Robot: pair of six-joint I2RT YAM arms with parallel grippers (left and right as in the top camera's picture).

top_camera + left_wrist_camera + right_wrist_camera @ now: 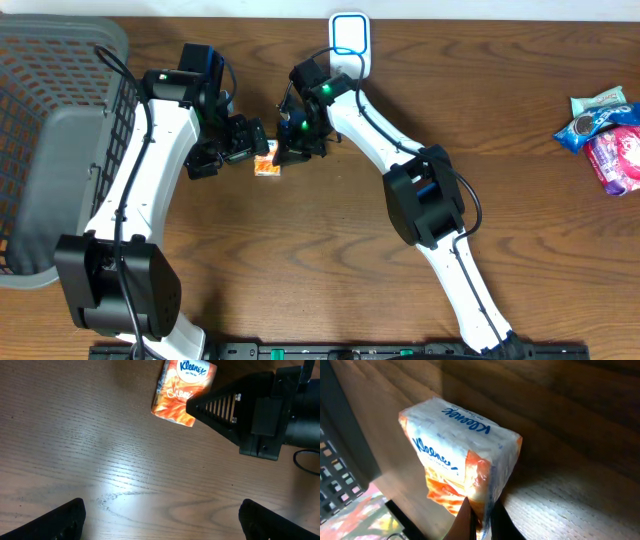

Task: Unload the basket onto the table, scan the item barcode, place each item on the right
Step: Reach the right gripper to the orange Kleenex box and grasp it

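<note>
My right claw (pixel 479 510) is pinching down tight on the tissue pack (pixel 455 455), its two tips closing on a thin edge of the wrapper at the pack's orange end. The white end with the blue lettering is pointing away from my wrist. From overhead, this claw (pixel 283 150) is reaching down onto the pack (pixel 266 165), which is sitting near the middle of the tabletop (pixel 300 260), a little toward the far edge. I cannot tell whether the pack is resting on the wood or lifting off it.

My left claw (pixel 162 517) is standing wide with nothing in it, hovering over bare wood just beside the pack (pixel 182 390) and facing my right claw across it.

Farther out, a white device (pixel 350 40) with a blue outline is lying at the far edge behind my right arm. A grey basket (pixel 50 120) is sitting at my far left, and some snack packets (pixel 605 130) are lying at my far right.
</note>
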